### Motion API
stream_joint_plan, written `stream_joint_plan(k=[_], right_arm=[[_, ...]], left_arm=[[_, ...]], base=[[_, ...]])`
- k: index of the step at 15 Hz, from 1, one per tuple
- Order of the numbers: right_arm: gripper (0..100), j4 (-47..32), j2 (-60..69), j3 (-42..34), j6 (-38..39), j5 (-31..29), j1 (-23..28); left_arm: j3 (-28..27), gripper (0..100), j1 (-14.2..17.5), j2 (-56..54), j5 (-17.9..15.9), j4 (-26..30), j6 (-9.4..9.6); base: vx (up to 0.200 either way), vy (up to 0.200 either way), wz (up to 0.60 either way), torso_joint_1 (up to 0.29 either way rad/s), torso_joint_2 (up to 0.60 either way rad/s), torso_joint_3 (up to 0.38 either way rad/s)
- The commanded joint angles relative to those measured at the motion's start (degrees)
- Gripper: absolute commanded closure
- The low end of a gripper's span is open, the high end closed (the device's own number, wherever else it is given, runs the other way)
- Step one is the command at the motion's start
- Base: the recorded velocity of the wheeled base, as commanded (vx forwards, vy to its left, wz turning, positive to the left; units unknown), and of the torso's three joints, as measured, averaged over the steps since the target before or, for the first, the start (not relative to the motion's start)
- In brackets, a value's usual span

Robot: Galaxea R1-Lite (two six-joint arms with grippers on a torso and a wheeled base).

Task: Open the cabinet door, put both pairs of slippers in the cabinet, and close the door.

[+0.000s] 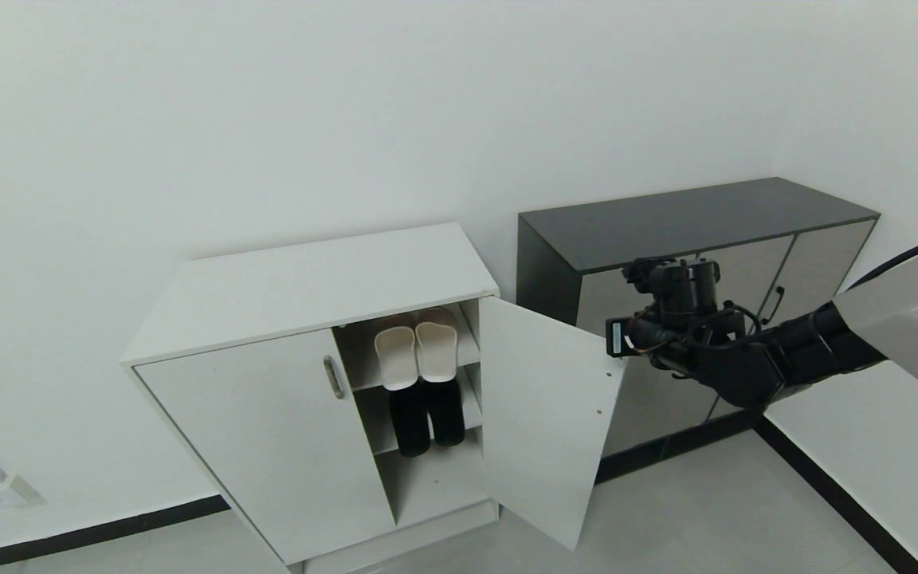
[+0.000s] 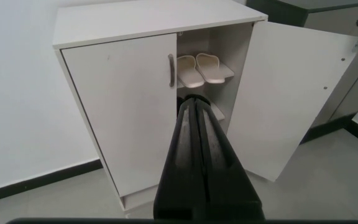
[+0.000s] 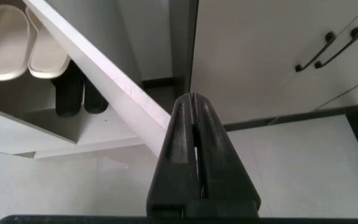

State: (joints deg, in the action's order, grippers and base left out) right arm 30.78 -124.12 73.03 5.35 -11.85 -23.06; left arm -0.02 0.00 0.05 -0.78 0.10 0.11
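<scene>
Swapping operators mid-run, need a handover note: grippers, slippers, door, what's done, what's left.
Left gripper: shut, empty, pointing at the front of the white cabinet.
Right gripper: shut, empty, at the outer edge of the open right door; I can't tell if it touches.
White slippers: side by side on the upper shelf.
Black slippers: on the shelf below.
Done: door opened, both pairs inside.
Left: swing the right door shut. The left door is already closed.
</scene>
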Motion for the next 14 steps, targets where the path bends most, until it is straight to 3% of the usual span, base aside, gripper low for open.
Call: stream_joint_plan(k=[1, 10, 14], right_arm=[[100, -0.02, -1.3, 0.09, 0.27, -0.02, -0.05], [100, -0.2, -2.0, 0.0, 0.19, -0.1, -1.02], [100, -0.9, -1.38, -1.14, 0.27, -0.54, -4.18]], left_arm=[[0.02, 100, 0.0, -0.05, -0.01, 0.08, 0.07], [0.02, 100, 0.0, 0.04, -0.01, -0.01, -0.02], [-0.06, 100, 0.0, -0.05, -0.01, -0.01, -0.02]], base=[[0.0, 0.0, 0.0, 0.0, 0.0, 0.0], [0.0, 0.0, 0.0, 0.0, 0.0, 0.0], [0.0, 0.0, 0.0, 0.0, 0.0, 0.0]])
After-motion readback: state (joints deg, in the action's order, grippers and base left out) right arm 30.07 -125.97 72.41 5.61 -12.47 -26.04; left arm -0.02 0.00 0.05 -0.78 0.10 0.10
